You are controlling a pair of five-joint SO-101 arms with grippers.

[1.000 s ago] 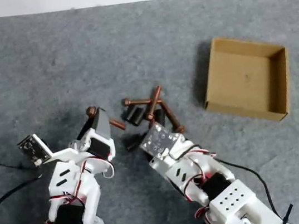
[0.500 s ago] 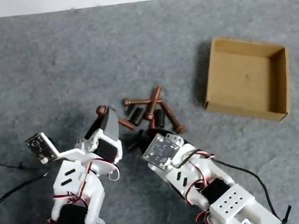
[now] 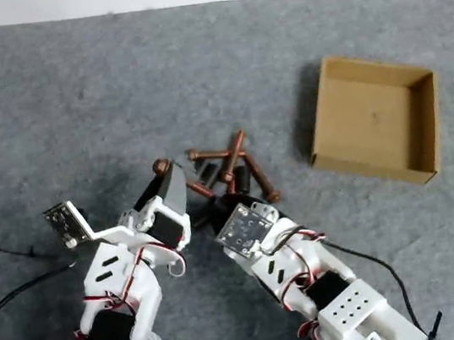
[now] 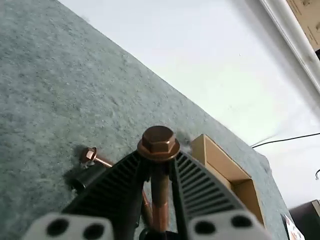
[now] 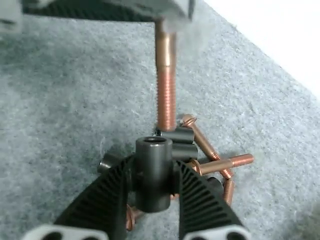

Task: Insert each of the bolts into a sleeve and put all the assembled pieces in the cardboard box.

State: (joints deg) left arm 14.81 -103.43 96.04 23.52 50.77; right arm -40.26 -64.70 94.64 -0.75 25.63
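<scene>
My left gripper (image 4: pixel 159 164) is shut on a copper bolt (image 4: pixel 159 142), hex head outward and shaft between the fingers. In the high view it (image 3: pixel 175 188) holds that bolt (image 3: pixel 184 182) slanting toward the right arm. My right gripper (image 5: pixel 153 166) is shut on a black sleeve (image 5: pixel 153 172), bore facing up. The bolt's threaded tip (image 5: pixel 165 107) hangs just beyond the sleeve's mouth, not inside it. The right gripper (image 3: pixel 215 215) sits just below the loose pile (image 3: pixel 229 170) of bolts and sleeves. The cardboard box (image 3: pixel 421 120) stands open at the right.
Loose bolts (image 5: pixel 220 164) and another black sleeve (image 5: pixel 178 136) lie right behind the held sleeve. Bolts and a sleeve (image 4: pixel 82 181) lie on the grey carpet beside the left fingers. The box (image 4: pixel 220 165) is farther off.
My left gripper carried the bolt to the right, toward the right gripper. The right gripper drew back slightly from the pile with the sleeve, then held still.
</scene>
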